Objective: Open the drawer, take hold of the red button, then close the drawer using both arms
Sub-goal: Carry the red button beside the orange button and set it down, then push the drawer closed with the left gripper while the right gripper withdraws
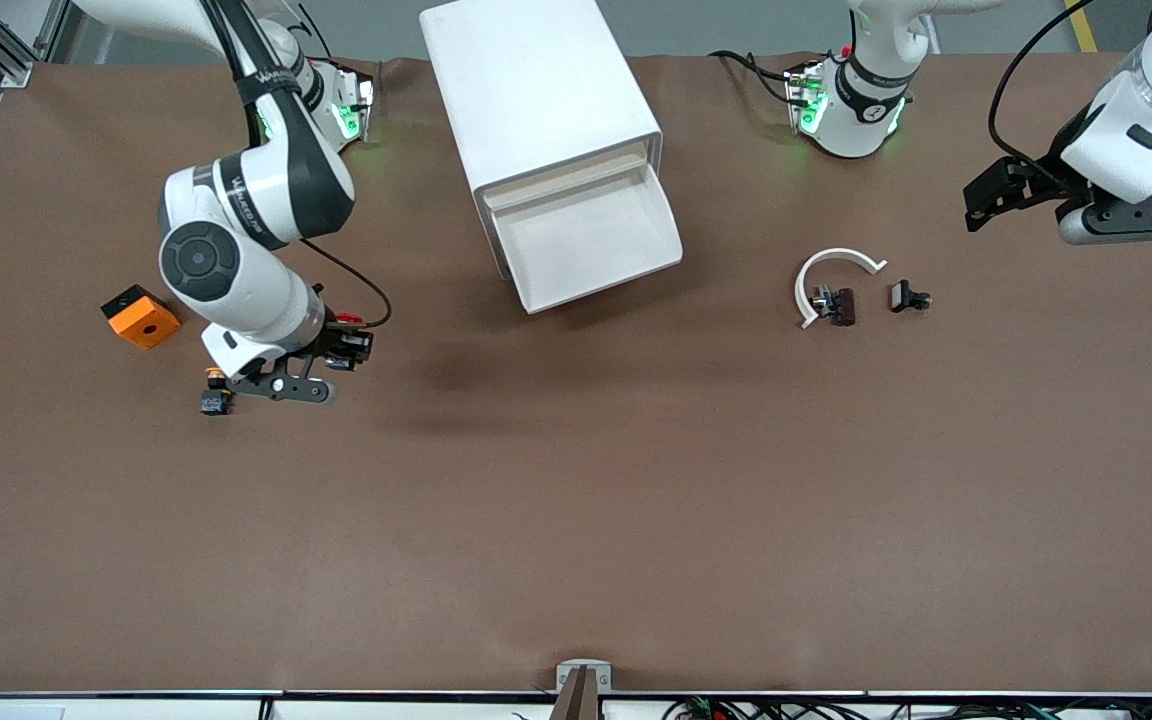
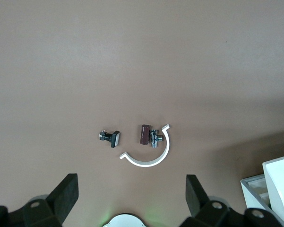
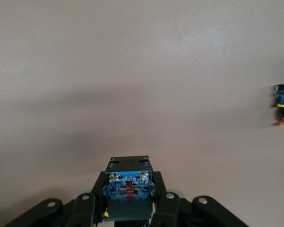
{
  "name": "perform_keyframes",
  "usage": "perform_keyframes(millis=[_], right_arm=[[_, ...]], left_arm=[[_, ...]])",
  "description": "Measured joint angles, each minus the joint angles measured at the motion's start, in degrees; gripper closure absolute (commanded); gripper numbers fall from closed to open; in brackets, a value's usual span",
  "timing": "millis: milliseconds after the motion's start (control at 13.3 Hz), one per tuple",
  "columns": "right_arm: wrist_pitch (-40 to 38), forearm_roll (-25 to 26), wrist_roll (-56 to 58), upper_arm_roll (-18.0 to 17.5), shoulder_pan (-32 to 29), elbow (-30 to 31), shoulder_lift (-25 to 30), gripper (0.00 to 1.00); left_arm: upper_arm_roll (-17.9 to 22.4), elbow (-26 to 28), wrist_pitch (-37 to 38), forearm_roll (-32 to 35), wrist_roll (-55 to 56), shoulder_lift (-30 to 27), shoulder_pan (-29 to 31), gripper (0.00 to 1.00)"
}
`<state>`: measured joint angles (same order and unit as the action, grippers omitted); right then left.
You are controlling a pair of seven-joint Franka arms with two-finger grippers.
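Yellow-capped button [image 1: 216,392]: lies about midway down the worktop, beside the right gripper, toward the right arm's end.
Cabinet [image 1: 540,105]: white, at the worktop's top edge; drawer [image 1: 591,235] pulled out.
Left gripper [image 1: 1021,195]: fingers spread, holding nothing, waiting above the left arm's end.
Right gripper [image 1: 351,345]: pinching the button [image 3: 128,189], red cap apparently just showing.
Orange box [image 1: 140,316]: near the right arm's edge.
White ring piece [image 1: 831,278]: two small dark parts beside it.

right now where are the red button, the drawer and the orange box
red button [image 1: 347,320], front view, red cap showing at the right gripper
drawer [image 1: 591,235], front view, bare floor of the open tray
orange box [image 1: 141,317], front view, top face
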<state>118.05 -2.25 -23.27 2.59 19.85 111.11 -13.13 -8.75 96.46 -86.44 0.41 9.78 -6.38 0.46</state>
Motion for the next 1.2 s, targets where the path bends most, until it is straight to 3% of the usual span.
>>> perform_keyframes(millis=[301, 752, 1203], right_arm=[[9.2, 0.0, 5.5, 0.0, -4.3, 7.2, 0.5, 1.0], [17.5, 0.1, 14.2, 0.0, -11.5, 12.3, 0.5, 1.0], [23.8, 0.1, 17.4, 0.0, -14.2, 14.4, -3.2, 1.0]], left_arm=[[0.2, 0.1, 0.0, 0.0, 0.0, -0.1, 0.1, 0.0], [0.3, -0.1, -0.4, 0.0, 0.0, 0.6, 0.2, 0.0], [-1.7, -0.7, -9.0, -0.1, 3.0, 11.0, -3.7, 0.0]])
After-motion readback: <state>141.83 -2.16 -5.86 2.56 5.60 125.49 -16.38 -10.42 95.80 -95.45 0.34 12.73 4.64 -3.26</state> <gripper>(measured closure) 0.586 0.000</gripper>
